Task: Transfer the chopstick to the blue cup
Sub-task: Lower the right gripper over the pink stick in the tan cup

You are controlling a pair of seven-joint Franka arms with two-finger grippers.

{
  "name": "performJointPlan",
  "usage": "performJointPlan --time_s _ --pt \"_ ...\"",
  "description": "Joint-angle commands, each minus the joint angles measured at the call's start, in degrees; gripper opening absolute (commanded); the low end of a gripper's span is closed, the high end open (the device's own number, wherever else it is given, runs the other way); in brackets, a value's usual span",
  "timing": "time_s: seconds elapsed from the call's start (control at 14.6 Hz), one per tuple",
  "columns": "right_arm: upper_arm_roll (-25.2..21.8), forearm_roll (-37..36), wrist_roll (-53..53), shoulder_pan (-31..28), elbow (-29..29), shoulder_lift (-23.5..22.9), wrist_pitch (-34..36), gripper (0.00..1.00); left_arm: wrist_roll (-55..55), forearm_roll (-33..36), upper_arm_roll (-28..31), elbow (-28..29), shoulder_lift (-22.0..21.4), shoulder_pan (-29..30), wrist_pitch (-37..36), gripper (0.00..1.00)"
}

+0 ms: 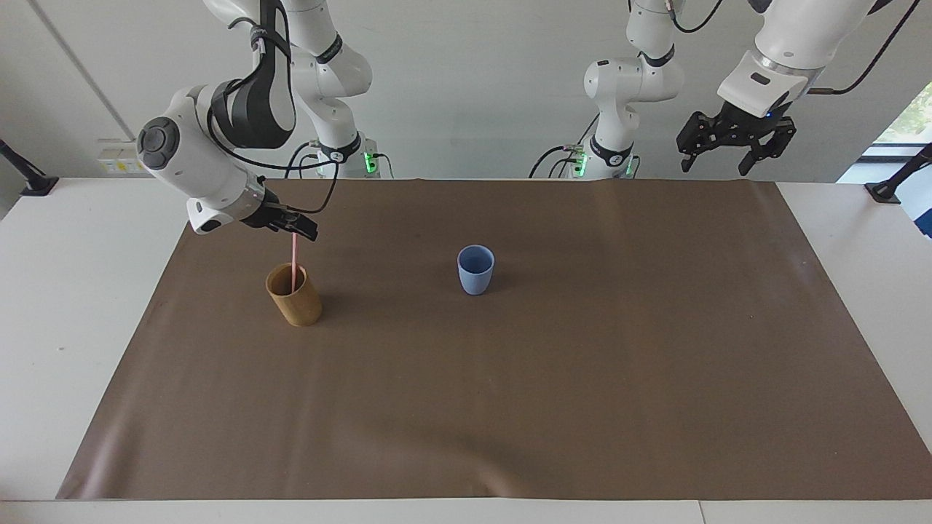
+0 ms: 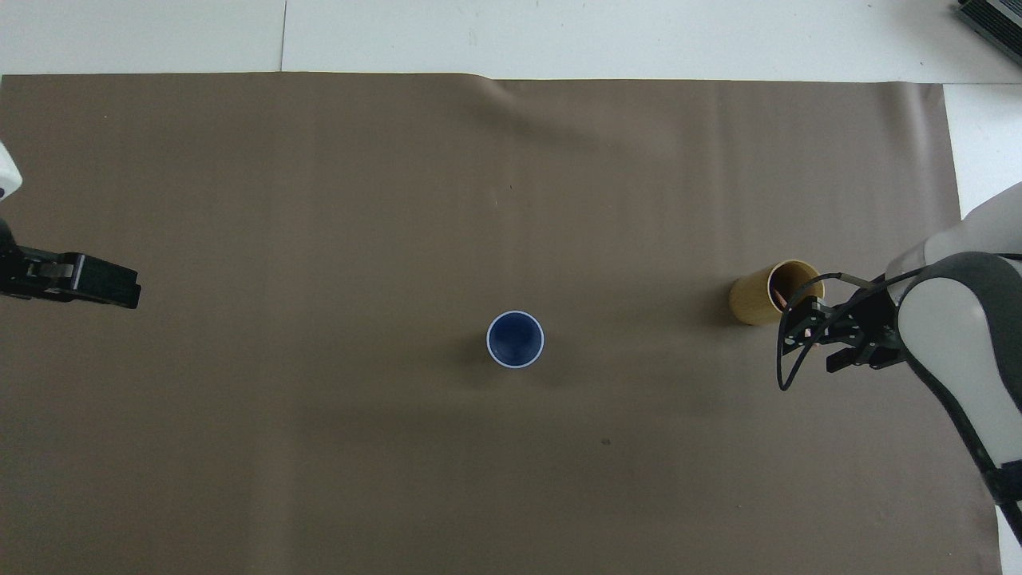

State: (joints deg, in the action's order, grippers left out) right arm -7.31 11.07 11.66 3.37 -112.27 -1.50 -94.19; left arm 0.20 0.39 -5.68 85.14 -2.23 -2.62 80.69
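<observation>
Right gripper (image 1: 302, 231), upper left of the facing view, at chopstick (image 1: 293, 260) top; grip can't be told. Chopstick end sits in tan cup (image 1: 294, 295), ready for blue cup (image 1: 475, 269). Left gripper (image 1: 730, 149) spread, waiting upper right.

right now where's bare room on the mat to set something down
Bare mat lies between the blue cup and the tan cup, and from the blue cup toward the left arm's end. It is crowded only at the tan cup, where the right hand meets the chopstick.

A white table (image 1: 87, 306) carries a brown mat (image 1: 553, 393) bearing two cups.
</observation>
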Motion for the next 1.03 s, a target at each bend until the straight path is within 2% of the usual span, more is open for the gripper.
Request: performJointPlan --time_s 0.0,0.14,0.21,0.27,0.75,0.96 --pt "-0.07 1.68 -2.17 -0.65 -1.28 1.42 0.41 0.33 -0.11 -0.30 0.31 0.38 -0.85 0.33 0.87 1.00" --pt "-0.07 1.68 -2.43 -0.65 -1.28 1.42 0.32 0.18 -0.11 -0.31 2.75 0.38 -0.76 -1.94 0.87 1.00" --pt "-0.07 1.68 -2.52 -0.74 -1.28 1.42 0.23 0.05 -0.02 -0.39 5.56 0.29 -0.76 -4.74 0.96 1.00" --pt "-0.07 1.68 -2.52 -0.65 -1.20 1.33 0.14 0.00 0.07 -0.31 6.72 0.29 -0.76 -5.64 0.87 1.00" --pt "0.02 2.38 -1.82 -0.65 2.40 0.18 1.89 0.00 -0.02 -0.22 6.55 0.64 -0.85 -5.21 0.34 1.00" --pt "0.02 2.64 -1.38 -0.65 5.65 0.97 6.28 0.00 0.07 -0.22 6.99 0.64 -0.85 -4.68 0.43 1.00"
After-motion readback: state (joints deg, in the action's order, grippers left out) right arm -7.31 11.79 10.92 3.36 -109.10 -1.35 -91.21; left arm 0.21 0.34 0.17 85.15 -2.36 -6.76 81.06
